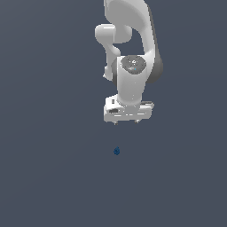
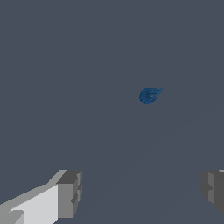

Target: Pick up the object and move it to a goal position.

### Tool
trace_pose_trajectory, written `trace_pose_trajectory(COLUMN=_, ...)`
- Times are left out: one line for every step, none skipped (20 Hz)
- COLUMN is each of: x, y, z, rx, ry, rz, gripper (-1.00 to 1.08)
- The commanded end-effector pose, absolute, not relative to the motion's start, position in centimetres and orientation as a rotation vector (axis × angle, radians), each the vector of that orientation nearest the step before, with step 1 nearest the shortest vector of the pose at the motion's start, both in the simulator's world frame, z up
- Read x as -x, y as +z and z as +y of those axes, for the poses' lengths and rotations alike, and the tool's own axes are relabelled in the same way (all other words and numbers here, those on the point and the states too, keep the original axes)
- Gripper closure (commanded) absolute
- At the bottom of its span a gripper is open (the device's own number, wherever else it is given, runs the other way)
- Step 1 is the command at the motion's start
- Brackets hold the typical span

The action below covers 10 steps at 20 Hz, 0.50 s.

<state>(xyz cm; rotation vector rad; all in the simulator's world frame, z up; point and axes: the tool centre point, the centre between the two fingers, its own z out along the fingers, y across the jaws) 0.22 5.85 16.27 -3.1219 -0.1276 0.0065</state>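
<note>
Exterior view: the white arm's tool (image 1: pixel 127 121) hangs above the grey worktop (image 1: pixel 44 177), empty, with the dark-blue object (image 1: pixel 116 151) lying apart at its 7 o'clock. Wrist view: both fingers (image 2: pixel 69 194) spread wide, holding nothing; the object (image 2: pixel 149 95) lies beyond them, untouched.

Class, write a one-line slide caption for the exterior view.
White Panda arm's open gripper poised apart from a tiny dark-blue object on a plain grey ground.
</note>
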Motion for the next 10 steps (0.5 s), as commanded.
trace_pose_trajectory(x=-0.32, y=16.44, z=6.78, rx=3.117, ry=-0.003, rz=-0.141, gripper=-0.92)
trace_pose_trajectory(x=-0.33, y=16.46, z=6.90, rx=3.117, ry=-0.004, rz=-0.142, gripper=-0.92)
trace_pose_trajectory(x=-0.32, y=16.46, z=6.89, rx=3.117, ry=-0.004, rz=-0.142, gripper=-0.92)
trace_pose_trajectory(x=-0.32, y=16.43, z=6.75, rx=3.118, ry=-0.002, rz=-0.140, gripper=-0.92)
trace_pose_trajectory(x=-0.30, y=16.42, z=6.68, rx=3.118, ry=-0.002, rz=-0.140, gripper=-0.92)
trace_pose_trajectory(x=-0.32, y=16.41, z=6.66, rx=3.118, ry=-0.002, rz=-0.138, gripper=-0.92)
trace_pose_trajectory(x=-0.36, y=16.39, z=6.67, rx=3.118, ry=-0.002, rz=-0.135, gripper=-0.92)
trace_pose_trajectory(x=-0.44, y=16.34, z=6.65, rx=3.118, ry=-0.002, rz=-0.128, gripper=-0.92)
trace_pose_trajectory(x=-0.54, y=16.28, z=6.62, rx=3.118, ry=-0.002, rz=-0.119, gripper=-0.92)
trace_pose_trajectory(x=-0.67, y=16.19, z=6.56, rx=3.119, ry=-0.002, rz=-0.107, gripper=-0.92)
